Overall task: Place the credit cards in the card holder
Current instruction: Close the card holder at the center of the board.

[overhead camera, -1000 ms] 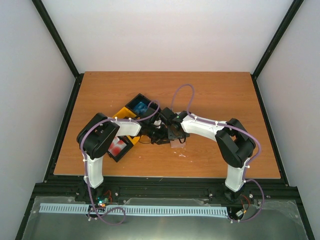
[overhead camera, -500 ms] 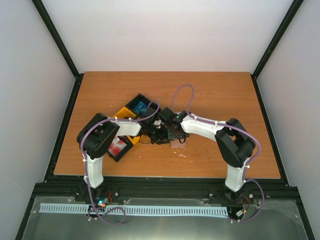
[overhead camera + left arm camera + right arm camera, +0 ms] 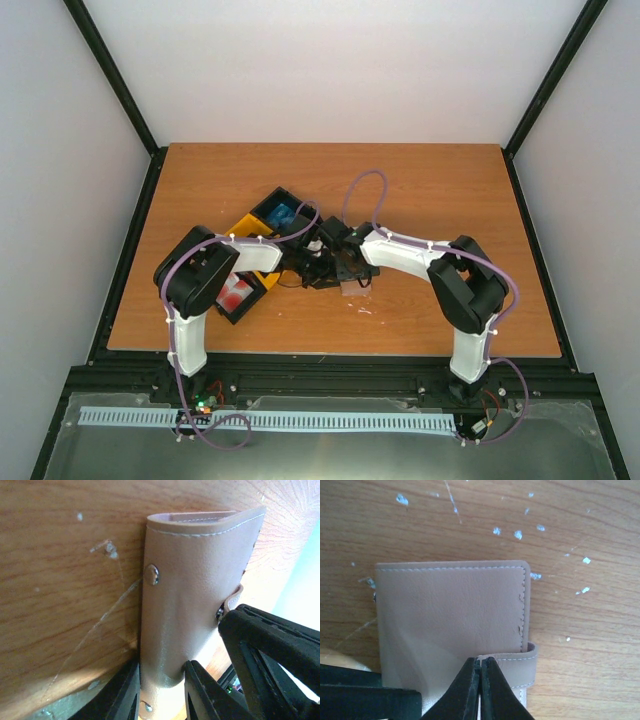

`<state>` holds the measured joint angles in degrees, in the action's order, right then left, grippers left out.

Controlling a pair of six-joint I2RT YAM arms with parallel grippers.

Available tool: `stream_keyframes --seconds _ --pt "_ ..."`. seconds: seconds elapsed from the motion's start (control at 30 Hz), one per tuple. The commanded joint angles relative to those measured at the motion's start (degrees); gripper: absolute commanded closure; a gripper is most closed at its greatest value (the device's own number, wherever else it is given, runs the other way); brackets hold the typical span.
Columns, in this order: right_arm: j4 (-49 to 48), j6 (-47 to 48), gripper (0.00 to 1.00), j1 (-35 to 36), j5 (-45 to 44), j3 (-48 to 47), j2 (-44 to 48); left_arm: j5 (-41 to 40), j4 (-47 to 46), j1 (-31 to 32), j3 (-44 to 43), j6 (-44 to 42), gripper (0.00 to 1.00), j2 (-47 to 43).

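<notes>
Item 1, left jaws: part open, with one black finger (image 3: 122, 697) on each side of the lower end of the card holder (image 3: 187, 580), gripping it across its thickness.

Item 2, right jaws: pressed fully together, the two fingers (image 3: 465, 687) meeting tip to tip at the holder's closing strap (image 3: 527, 662). Whether the strap is pinched between them cannot be told.

Item 3, card holder: pinkish-tan and folded shut, with pale stitching along its edges and a metal snap stud (image 3: 151, 574) on one side. It is near the middle of the counter (image 3: 430, 190), between the two wrists. Whether it rests on the wood or hangs just above it cannot be told.

Item 4, credit cards: a blue one (image 3: 282, 213) lies in a black bin (image 3: 265, 203). Red-and-white ones (image 3: 237, 293) lie in a second black bin (image 3: 250, 306). All are apart from the holder.

Item 5, yellow bin (image 3: 248, 226): set between the two black bins; the group sits left of the jaws, partly under the left forearm.

Item 6, counter: wood grain, flecked with white specks and marked by fine scratches around the holder.
</notes>
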<state>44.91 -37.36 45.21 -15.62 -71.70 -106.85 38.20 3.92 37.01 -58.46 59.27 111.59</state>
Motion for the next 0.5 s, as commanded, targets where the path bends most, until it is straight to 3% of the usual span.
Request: stream_keyframes --seconds 0.0,0.47 --pt "2.23 -0.55 0.97 0.49 0.78 -0.24 -1.99 -4.97 4.87 0.06 0.54 -0.89 0.73 3.63" --pt "-1.56 -0.82 0.97 0.49 -1.42 0.12 1.21 -5.06 6.80 0.07 0.59 -0.93 0.73 3.67"
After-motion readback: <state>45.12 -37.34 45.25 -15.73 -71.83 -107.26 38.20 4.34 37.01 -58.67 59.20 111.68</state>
